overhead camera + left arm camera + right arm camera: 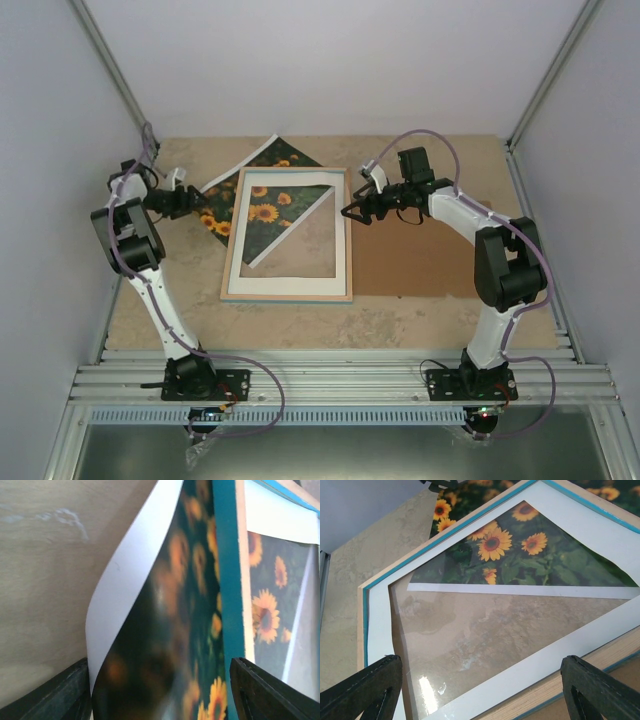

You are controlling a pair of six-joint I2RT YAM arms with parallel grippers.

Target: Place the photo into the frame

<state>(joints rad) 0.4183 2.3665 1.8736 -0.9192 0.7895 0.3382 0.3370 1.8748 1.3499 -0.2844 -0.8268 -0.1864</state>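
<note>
At the far left, the left tool [185, 200] has its fingers [50, 695] apart, with the curled-up left edge of the photo [265, 162] between them; whether they press on it is hard to tell. The photo lies askew on the tabletop [400, 315], its left and far parts sticking out and the rest under the frame [286, 293], showing through the pane's far-left corner. The frame lies flat at the centre with a white mat [290, 280] inside it. To its right lies a brown board [420, 260]. The right tool [352, 210] hangs at the frame's right edge, fingers apart, gripping nothing.
</note>
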